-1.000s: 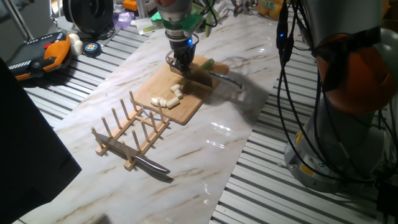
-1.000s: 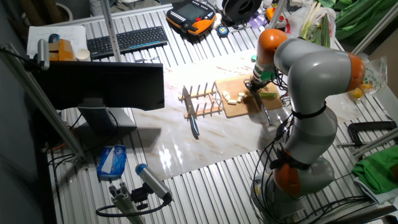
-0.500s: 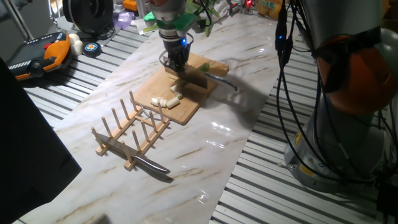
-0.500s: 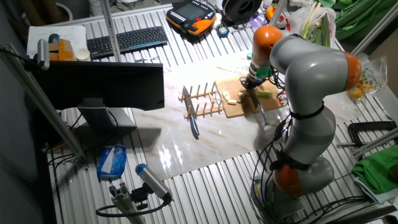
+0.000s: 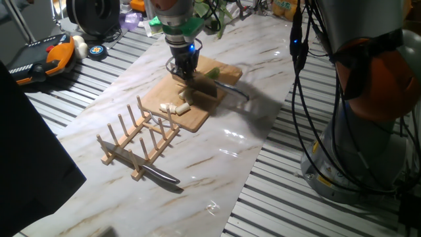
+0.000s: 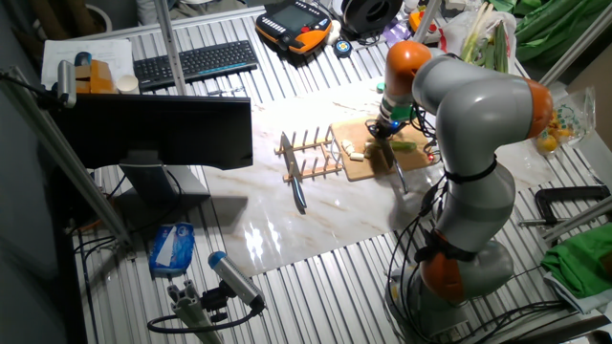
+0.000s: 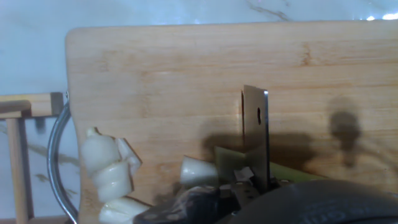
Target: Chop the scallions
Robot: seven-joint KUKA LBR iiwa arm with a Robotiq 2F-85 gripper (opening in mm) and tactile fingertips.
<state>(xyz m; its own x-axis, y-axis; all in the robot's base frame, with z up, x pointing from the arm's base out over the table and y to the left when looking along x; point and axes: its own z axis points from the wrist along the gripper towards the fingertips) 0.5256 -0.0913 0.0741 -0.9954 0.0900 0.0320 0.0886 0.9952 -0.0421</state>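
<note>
Several short white scallions (image 5: 175, 106) pieces are lying on the near-left part of a wooden cutting board (image 5: 197, 115), just near of the gripper (image 5: 185, 71). The gripper is hovering low over the board, clenching a knife (image 7: 255, 134) whose blade is pointing down at the wood. In the hand view one cut piece (image 7: 198, 172) is sitting just left of the blade, with a green stalk end beside it.

1. A robotics lab: a marble-patterned counter (image 5: 217, 164) sits on slatted aluminium framing.
2. A monitor (image 6: 158, 134), keyboard (image 6: 196, 62) and orange teach pendant (image 6: 296, 24) surround it, with trailing cables.
</note>
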